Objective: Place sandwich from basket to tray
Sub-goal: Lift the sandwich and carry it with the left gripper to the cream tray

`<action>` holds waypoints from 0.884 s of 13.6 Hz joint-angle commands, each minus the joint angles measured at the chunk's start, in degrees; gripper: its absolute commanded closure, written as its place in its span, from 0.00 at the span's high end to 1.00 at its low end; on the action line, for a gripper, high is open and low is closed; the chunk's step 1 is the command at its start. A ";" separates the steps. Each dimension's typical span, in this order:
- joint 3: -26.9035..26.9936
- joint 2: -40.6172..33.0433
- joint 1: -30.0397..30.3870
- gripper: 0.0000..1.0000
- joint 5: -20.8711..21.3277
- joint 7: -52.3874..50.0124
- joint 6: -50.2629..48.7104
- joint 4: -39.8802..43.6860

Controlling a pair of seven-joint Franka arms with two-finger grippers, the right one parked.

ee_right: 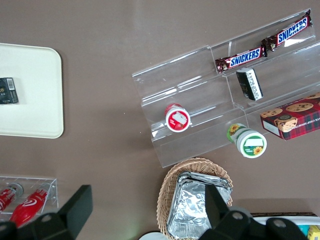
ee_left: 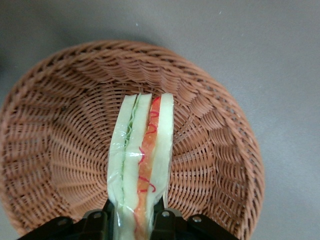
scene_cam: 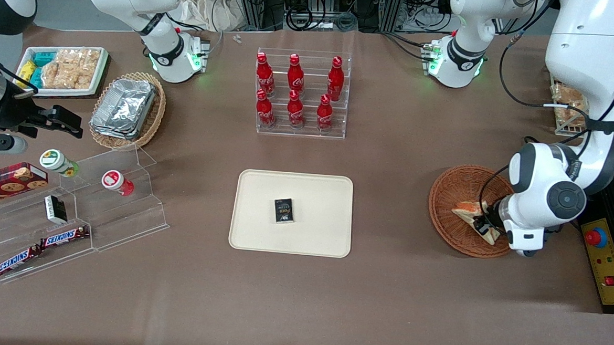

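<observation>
- Wicker basket holds the sandwich, standing on edge in clear film.
- My gripper is pinching the wedge across its bread faces near the middle, low over the basket.
- Judgement: light, soft, easily crushed; the film looks slippery. A gentle squeeze on the flat bread sides suits.
- Tray lies well apart, carrying a small dark packet.

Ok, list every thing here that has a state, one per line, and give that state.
hand: over the basket, shut on the sandwich.
sandwich: wrapped, gripped near the middle, standing on edge above the basket's floor.
basket: upright on the table, nothing else visible inside.
tray: flat on the table, carrying only a small dark packet.
bottles: six, upright and capped in the clear rack.
</observation>
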 commanded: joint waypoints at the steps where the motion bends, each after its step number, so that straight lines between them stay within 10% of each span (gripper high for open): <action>1: -0.47 -0.86 -0.10 0.00 0.80 -1.45 -10.57 8.64; 12: -5.83 11.42 -18.62 0.00 0.53 12.95 -21.59 35.81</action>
